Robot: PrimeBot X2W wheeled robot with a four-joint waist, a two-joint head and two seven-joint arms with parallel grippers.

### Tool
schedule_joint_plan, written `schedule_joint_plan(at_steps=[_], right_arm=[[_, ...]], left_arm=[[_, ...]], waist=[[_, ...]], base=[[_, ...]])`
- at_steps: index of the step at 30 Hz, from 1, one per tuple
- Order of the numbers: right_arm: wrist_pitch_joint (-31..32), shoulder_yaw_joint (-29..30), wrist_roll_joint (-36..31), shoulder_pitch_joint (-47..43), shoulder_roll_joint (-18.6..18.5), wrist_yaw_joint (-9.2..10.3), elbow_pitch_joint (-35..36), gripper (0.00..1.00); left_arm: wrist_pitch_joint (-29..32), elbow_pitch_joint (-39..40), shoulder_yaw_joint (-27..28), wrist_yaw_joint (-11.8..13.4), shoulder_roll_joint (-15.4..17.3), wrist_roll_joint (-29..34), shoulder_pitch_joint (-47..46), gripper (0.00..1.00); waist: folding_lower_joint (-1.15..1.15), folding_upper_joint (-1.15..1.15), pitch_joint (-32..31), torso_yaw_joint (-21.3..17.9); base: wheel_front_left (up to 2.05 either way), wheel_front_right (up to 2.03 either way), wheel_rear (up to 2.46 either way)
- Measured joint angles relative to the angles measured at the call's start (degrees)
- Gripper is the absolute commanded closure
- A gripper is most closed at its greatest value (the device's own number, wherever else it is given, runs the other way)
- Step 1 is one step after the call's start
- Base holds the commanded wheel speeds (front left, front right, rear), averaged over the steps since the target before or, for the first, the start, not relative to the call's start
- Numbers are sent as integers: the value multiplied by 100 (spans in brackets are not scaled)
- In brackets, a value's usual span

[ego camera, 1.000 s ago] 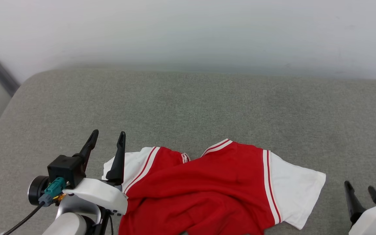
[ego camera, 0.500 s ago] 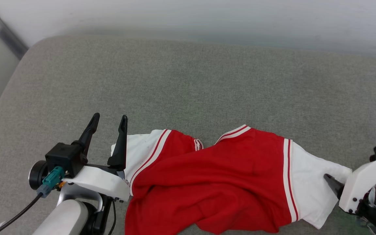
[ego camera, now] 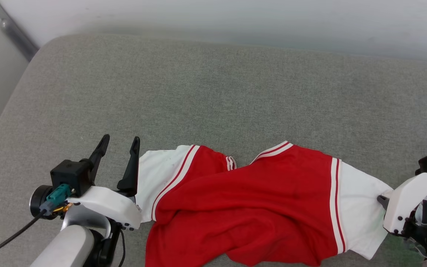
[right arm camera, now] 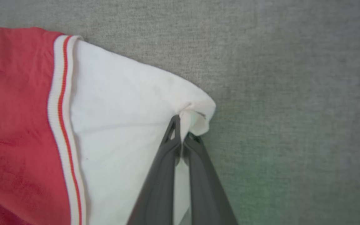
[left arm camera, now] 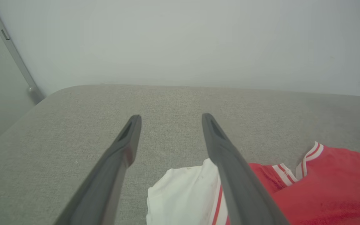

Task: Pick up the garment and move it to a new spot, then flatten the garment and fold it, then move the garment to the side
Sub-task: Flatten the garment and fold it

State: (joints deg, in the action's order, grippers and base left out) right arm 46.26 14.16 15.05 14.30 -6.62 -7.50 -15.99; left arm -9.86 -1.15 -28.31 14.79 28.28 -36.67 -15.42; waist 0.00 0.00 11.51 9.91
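Head overhead, wrists close (common garment [ego camera: 243, 207])

Plain indoor room — grey fabric cushion [ego camera: 213, 92], white wall [ego camera: 235, 18]

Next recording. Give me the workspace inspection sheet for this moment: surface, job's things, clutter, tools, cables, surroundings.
Surface: grey fabric cushion, with a rounded far-left corner.
Job's things: garment, red with white sleeves and striped trim, lying rumpled at the near edge; not yet flattened or folded.
Clutter: nothing seen.
Tools: left tool open, holding nothing, beside the garment; it is not touching the cloth. Right tool shut on the edge of the garment's white sleeve.
Cables: black cable with a teal connector at the left wrist, trailing toward the near-left.
Surroundings: pale wall behind the cushion; metal bar at the far left.
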Motion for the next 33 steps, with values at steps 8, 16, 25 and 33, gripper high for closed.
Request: schedule_joint_plan(at_steps=[8,16,25,33], right_arm=[[-204,-326,4,-129,-68,0,594,100],[-32,-511,-7,-315,7,0,1337,100],[-9,-638,-15,-308,116,0,1585,100],[-78,-615,-14,-269,132,0,1569,100]], left_arm=[[1252,-399,74,-546,527,-725,-236,0],[3109,-1043,-65,-1250,993,-1552,-938,0],[3950,-2104,-200,-1686,833,-2147,-1210,0],[4144,-2773,-271,-1895,639,-2332,-1507,100]], waist=[[0,0,-176,-204],[0,0,24,-470],[0,0,429,-764],[0,0,562,-868]], base=[[0,0,0],[0,0,0],[0,0,0],[0,0,0]])
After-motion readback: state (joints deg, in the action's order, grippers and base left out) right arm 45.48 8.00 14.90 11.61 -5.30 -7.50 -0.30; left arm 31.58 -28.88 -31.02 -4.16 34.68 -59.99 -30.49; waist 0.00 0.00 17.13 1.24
